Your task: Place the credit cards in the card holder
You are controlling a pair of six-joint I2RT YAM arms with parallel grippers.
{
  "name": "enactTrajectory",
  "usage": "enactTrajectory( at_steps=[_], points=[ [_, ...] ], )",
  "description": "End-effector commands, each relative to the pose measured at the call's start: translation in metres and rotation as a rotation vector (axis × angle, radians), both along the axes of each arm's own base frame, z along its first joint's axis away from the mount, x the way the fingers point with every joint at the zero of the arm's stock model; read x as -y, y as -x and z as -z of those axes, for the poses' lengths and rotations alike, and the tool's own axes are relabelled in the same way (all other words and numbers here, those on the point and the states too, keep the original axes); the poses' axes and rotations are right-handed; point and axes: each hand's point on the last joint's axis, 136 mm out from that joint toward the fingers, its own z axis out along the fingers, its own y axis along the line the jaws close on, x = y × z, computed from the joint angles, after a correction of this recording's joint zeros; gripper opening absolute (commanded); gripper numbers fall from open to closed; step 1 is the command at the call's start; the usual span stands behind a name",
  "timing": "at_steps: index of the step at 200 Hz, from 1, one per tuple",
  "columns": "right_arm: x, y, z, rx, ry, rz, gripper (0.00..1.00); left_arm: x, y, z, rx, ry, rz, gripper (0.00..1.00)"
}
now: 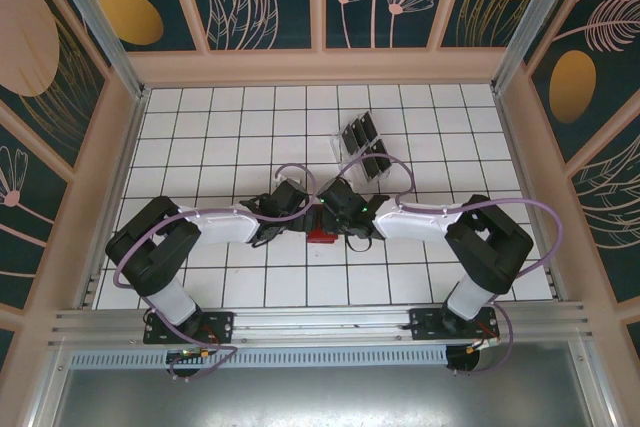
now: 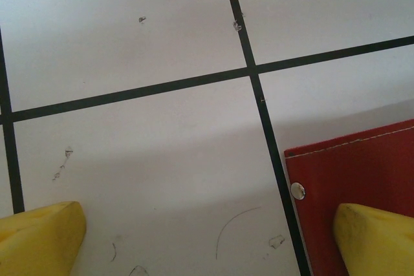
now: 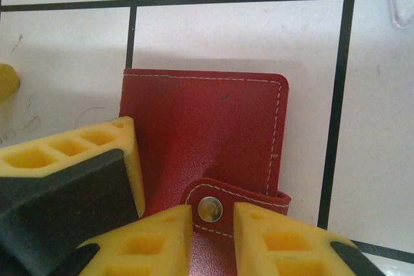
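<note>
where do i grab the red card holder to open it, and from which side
Probably its snap strap, at the right edge in the right wrist view. The card holder lies flat and shut, so come from above, right hand pinching across the strap.

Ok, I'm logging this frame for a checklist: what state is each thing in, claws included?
card holder: folded shut, lying flat.
snap strap: lying over the cover, snap looks fastened.
credit cards: standing in the clear rack.
left claw: wide open, one finger over the card holder's edge.
right claw: nearly closed over the snap; grip unclear.
</note>
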Motion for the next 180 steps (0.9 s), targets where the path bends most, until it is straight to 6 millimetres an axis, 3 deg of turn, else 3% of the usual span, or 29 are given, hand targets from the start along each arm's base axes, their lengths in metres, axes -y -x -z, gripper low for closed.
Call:
enactTrajectory(
  at_steps=[1,29,57,81,140,180],
  points=[
    [-0.004,-0.004,-0.019,0.037,-0.018,0.002,0.22,-0.009,0.016,0.02,-0.076,-0.031,0.007,0.98],
    [-0.005,-0.004,-0.029,0.054,-0.038,0.001,0.34,-0.012,0.013,0.013,-0.046,-0.031,-0.017,0.98],
    [-0.001,-0.003,-0.04,0.071,-0.048,0.011,0.38,-0.014,0.001,-0.012,0.018,-0.032,-0.04,0.99],
    [0.0,-0.004,-0.043,0.076,-0.042,0.013,0.39,-0.015,-0.009,-0.02,0.036,-0.049,-0.049,0.99],
    [-0.003,-0.003,-0.031,0.053,-0.025,0.001,0.41,-0.015,-0.026,-0.026,0.056,-0.053,-0.061,0.98],
    [-0.006,-0.005,-0.024,0.046,-0.013,-0.009,0.41,-0.013,-0.029,-0.019,0.045,-0.055,-0.049,0.98]
  ],
)
